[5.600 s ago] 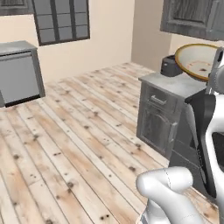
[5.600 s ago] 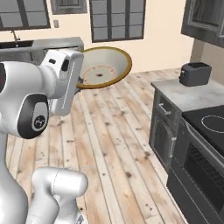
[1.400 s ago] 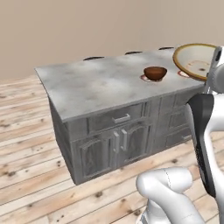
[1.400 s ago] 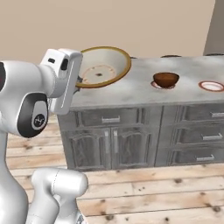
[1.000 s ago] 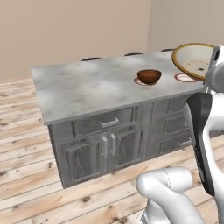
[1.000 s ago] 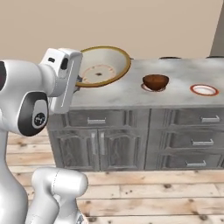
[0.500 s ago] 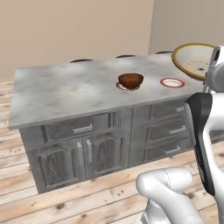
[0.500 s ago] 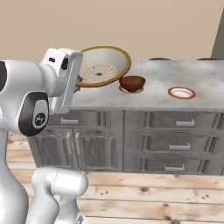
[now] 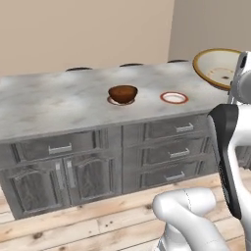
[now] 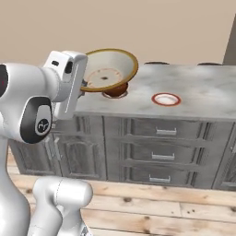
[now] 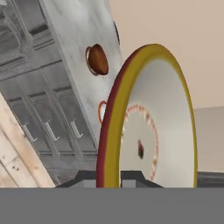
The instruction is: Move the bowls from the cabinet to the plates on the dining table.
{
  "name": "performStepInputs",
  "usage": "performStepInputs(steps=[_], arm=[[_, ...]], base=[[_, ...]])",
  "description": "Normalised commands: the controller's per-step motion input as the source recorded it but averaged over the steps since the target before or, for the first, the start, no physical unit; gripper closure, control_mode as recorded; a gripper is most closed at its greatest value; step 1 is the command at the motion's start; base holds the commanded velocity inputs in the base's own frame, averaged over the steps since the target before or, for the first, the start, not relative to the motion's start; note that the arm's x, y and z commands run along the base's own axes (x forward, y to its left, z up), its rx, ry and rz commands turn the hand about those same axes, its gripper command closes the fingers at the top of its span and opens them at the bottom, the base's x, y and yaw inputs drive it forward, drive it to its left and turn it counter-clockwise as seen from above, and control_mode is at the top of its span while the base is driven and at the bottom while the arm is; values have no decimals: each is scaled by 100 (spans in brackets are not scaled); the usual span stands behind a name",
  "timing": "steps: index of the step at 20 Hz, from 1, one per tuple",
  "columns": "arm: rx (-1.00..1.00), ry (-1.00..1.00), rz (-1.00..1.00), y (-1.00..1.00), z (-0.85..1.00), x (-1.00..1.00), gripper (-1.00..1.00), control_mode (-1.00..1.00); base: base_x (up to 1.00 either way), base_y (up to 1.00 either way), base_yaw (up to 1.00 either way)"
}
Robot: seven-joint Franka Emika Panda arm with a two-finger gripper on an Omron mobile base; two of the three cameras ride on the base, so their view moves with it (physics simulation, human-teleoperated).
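While the gripper (image 11: 120, 179) pinches the rim of the cream bowl (image 10: 108, 69), that bowl rides tilted in the air, short of the dining table (image 9: 59, 105). On the marble top, the dark wooden bowl (image 9: 122, 93) sits on one plate, with the empty plate (image 9: 174, 97) just beside it.

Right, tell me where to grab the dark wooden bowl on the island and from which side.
Probably by the rim, coming from above: the brown bowl sits upright on its plate, mouth open upward, its round walls too wide to span.
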Motion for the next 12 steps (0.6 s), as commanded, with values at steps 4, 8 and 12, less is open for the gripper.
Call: performStepInputs(steps=[4, 8, 12], arm=[[0, 0, 0, 0, 0, 0, 100, 100], [0, 0, 0, 0, 0, 0, 100, 100], [0, 0, 0, 0, 0, 0, 100, 100]], base=[[0, -77, 17], [4, -69, 18], [12, -62, 23]])
